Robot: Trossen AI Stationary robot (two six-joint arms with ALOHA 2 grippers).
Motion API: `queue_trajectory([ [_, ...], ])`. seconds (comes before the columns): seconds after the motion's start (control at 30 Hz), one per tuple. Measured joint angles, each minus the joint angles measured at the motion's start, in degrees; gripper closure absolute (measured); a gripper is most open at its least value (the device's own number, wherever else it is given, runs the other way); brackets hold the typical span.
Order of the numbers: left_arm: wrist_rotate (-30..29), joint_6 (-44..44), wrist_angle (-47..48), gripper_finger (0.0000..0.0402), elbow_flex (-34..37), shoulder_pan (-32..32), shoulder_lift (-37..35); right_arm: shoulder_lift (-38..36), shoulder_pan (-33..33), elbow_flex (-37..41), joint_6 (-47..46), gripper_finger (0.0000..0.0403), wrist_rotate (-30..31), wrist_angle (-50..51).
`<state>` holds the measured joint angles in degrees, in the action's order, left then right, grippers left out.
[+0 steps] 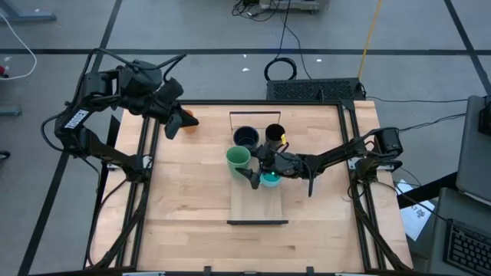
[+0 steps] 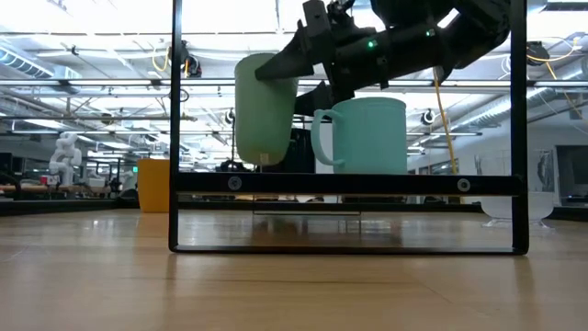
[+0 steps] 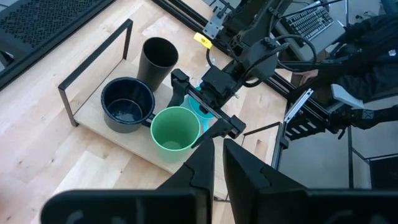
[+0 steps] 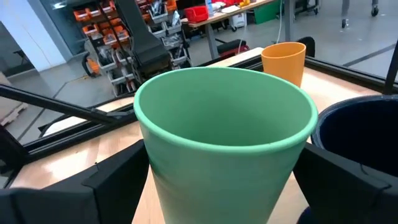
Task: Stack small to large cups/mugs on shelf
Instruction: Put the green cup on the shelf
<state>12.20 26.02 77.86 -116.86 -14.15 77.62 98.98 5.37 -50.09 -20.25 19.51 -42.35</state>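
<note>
Over the shelf (image 1: 257,201), right tool (image 1: 247,172) spread wide around the green cup (image 1: 237,159), one finger on each side; touching or not, cannot tell. Green cup upright, nothing inside. Just beside it, light blue-green mug (image 1: 269,180) with handle, under the right arm. Behind these, dark mug (image 1: 245,137), looking wet and shiny at the bottom, and tall black cup (image 1: 275,133), inside too dark to see. Off the shelf, on the tabletop (image 1: 184,222), orange cup (image 1: 189,121) near the far left corner. Above that corner, left tool (image 3: 217,163), fingers nearly together, holding nothing.
</note>
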Motion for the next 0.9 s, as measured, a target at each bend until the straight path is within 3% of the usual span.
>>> queue_trajectory([
  [0.5, 1.29, -0.37, -0.03, 0.0369, 0.00, 0.00, 0.02, 0.00, 0.03, 0.02, 7.38, 0.0046, 3.04, 1.34],
  [0.8, 1.34, -0.68, -0.02, 0.0369, 0.00, 0.00, 0.02, 0.00, 0.37, 0.04, -2.86, 0.0046, 3.70, 0.81],
  [0.9, 1.34, -0.74, -0.01, 0.0369, 0.00, 0.00, 0.02, -0.02, 0.37, 0.04, -1.54, 0.0046, 5.53, -0.08],
])
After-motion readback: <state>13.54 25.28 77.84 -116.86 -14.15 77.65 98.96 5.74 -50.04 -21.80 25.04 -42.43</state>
